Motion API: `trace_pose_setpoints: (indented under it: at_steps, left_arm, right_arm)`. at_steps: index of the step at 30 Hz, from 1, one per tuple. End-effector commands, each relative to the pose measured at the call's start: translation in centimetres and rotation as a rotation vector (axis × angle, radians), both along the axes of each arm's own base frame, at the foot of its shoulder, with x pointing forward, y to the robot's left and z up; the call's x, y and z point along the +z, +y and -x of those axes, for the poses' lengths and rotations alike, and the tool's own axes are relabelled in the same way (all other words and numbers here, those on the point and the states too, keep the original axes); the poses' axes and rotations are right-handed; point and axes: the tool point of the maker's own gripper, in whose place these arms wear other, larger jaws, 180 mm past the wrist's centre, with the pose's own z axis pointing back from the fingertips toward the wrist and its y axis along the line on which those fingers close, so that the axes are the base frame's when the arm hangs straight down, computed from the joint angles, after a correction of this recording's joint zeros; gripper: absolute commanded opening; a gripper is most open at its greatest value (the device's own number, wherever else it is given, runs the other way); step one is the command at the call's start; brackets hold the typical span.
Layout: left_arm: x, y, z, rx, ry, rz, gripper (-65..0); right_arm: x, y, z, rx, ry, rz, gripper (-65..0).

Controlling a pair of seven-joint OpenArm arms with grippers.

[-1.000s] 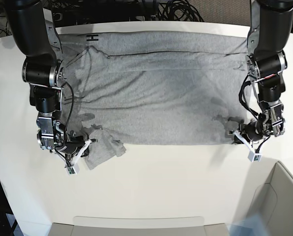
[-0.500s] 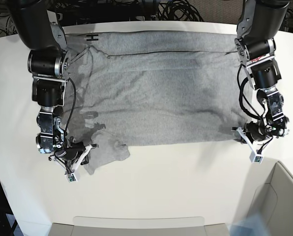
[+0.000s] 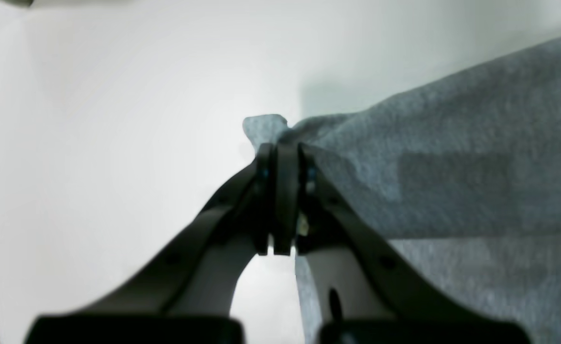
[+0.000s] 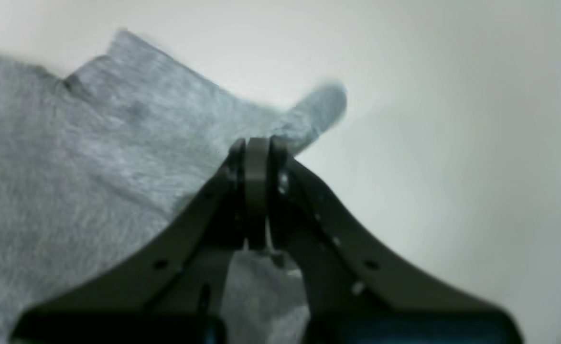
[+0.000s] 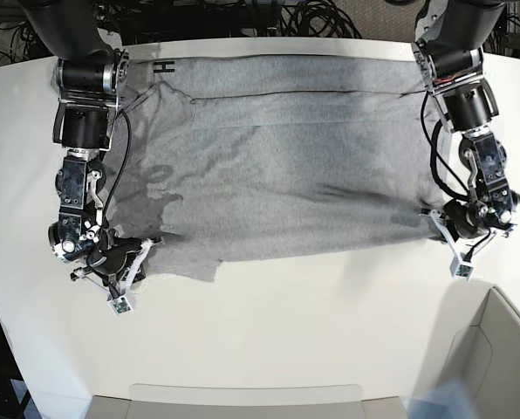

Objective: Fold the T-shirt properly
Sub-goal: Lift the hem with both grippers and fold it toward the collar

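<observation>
Base view: I saw both arms had risen over last second, lifting T-shirt's near edge off table point(image 5: 269, 332). Left claw point(image 5: 448, 229) and right claw point(image 5: 129, 262) each clenched on corner; cloth stretched between them, smoother, ready for folding.

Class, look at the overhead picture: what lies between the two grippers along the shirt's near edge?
In the base view, only the grey T-shirt stretches between the left gripper and right gripper, each pinching a corner; nothing else lies there.
</observation>
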Motion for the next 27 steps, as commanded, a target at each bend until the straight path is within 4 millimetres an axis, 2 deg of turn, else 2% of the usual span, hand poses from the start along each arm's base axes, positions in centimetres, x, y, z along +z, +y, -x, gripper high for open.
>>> trace_pose_setpoints:
  at_steps: [1, 5, 9, 16, 22, 27]
  left_arm:
    - [2.2, 0.7, -0.9, 0.003, -0.059, -0.028, -65.0]
    - [1.5, 0.3, 0.5, 0.002, -0.047, -0.035, -65.0]
    - [1.2, 1.5, 2.4, 0.047, -0.035, -0.043, -65.0]
    - [0.7, 1.0, 4.9, 0.031, -0.015, -0.08, -65.0]
    - [0.3, 0.9, 7.2, 0.016, 0.003, -0.117, -65.0]
    - [-0.9, 0.5, 9.0, 0.011, 0.037, -0.117, -65.0]
  right_arm:
    - [2.5, -0.2, -1.0, 0.002, -0.073, -0.004, -65.0]
    - [3.1, -1.2, 0.5, -0.022, -0.091, 0.016, -65.0]
    - [3.2, -1.7, 2.1, -0.014, -0.078, 0.048, -65.0]
    - [3.0, -3.6, 5.5, -0.033, -0.056, 0.097, -65.0]
    - [2.1, -3.5, 8.6, -0.025, -0.041, 0.127, -65.0]
    - [1.4, -3.3, 10.7, -0.016, -0.027, 0.144, -65.0]
